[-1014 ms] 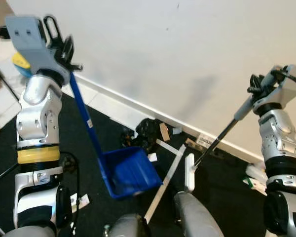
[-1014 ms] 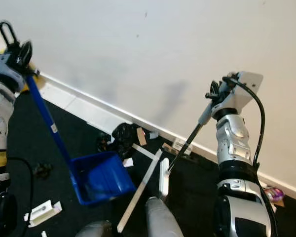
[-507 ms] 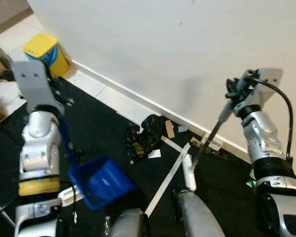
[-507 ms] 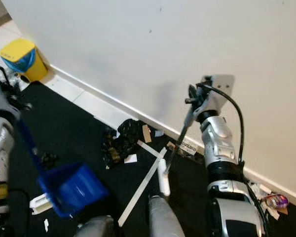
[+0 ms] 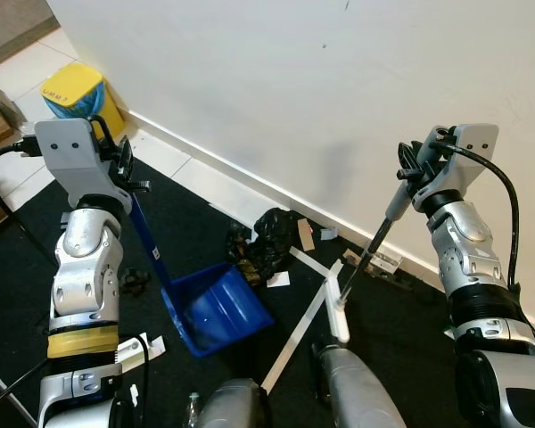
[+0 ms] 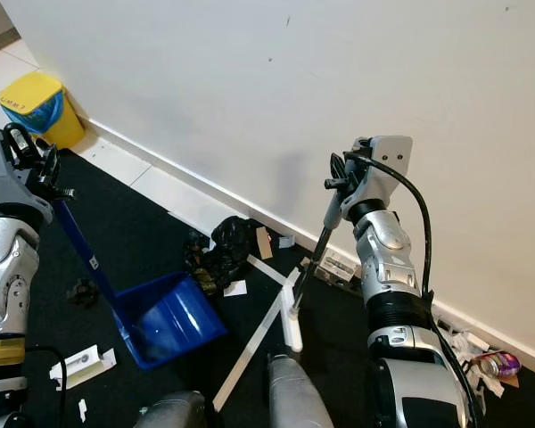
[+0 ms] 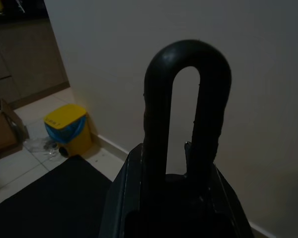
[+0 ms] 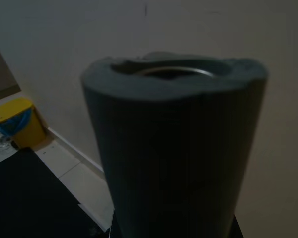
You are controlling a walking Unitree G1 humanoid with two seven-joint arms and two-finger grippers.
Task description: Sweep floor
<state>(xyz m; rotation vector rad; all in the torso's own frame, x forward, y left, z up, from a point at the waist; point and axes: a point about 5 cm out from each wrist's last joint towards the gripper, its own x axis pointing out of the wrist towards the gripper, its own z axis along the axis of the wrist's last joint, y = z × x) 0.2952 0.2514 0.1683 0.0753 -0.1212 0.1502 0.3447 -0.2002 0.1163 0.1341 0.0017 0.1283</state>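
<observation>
Left gripper: up high on the left, clamped around the top of the blue dustpan's long handle. Its wrist cam looks straight at the black loop end of that handle.
Dustpan: blue, pan part sits on the black floor mat just left of the trash pile, open mouth facing the pile. Handle leans up and left to the gripper.
Right gripper: raised on the right, closed on the grey foam grip at the top of the broom.
Broom: thin dark pole slanting down and left from the right gripper to a white head on the mat, pretty near the robot's legs. The grey grip end sits right in front of the right wrist cam.
Trash pile: crumpled black bag plus bits of cardboard and paper, sitting near the wall between dustpan and broom.
White strip: long flat piece lying on the mat, running from near the pile toward the robot, just beside the broom head.
Floor mat: black, stops short of the white wall, with pale tile along the skirting.
Yellow bin: far left against the wall, blue liner inside.
More litter: scraps along the skirting on the far right.
</observation>
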